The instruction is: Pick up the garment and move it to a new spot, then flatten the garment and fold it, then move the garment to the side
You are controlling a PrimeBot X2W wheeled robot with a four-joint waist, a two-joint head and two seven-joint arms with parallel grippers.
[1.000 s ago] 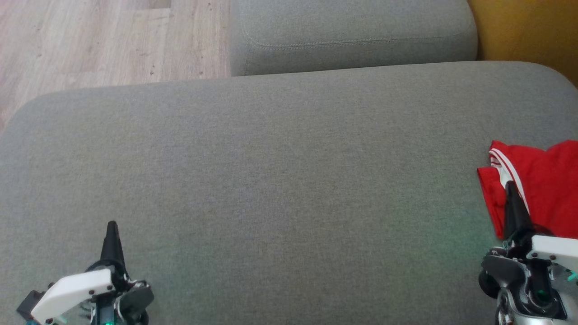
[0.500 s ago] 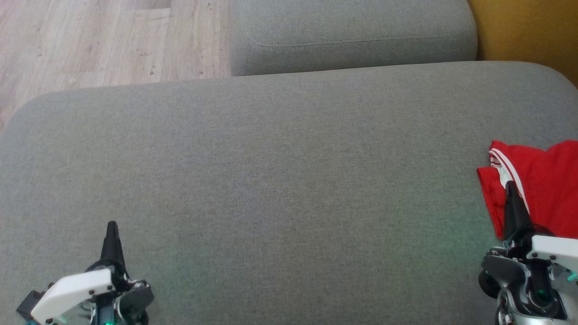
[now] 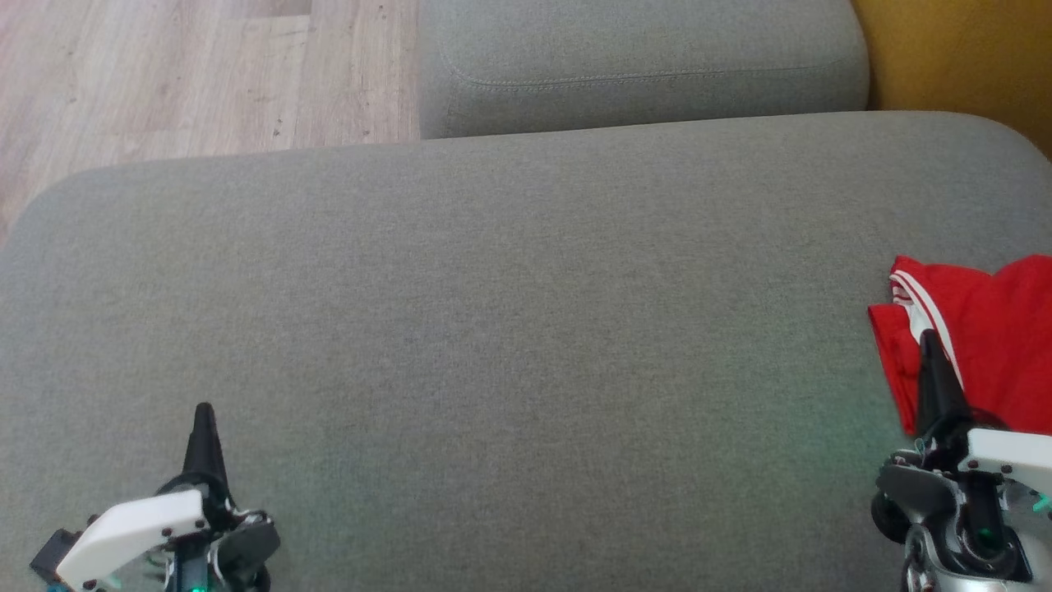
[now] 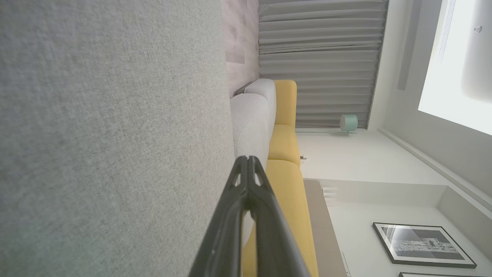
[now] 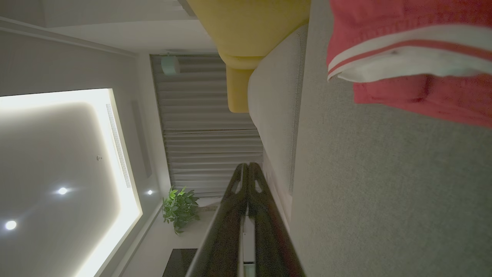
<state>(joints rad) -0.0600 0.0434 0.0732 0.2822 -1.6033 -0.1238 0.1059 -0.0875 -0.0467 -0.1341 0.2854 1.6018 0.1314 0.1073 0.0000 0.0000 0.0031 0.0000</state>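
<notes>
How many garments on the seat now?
1: a red garment at the right edge of the grey seat, by the right gripper. It runs out of the head view, so more could hide there.

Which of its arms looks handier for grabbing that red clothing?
The right, probably. Its right tool, shut, is close by the edge of the red garment, while the left tool is far across the grey cushion.

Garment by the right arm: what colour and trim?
Red garment with white stripes along its edge, clearest in the right wrist view.
</notes>
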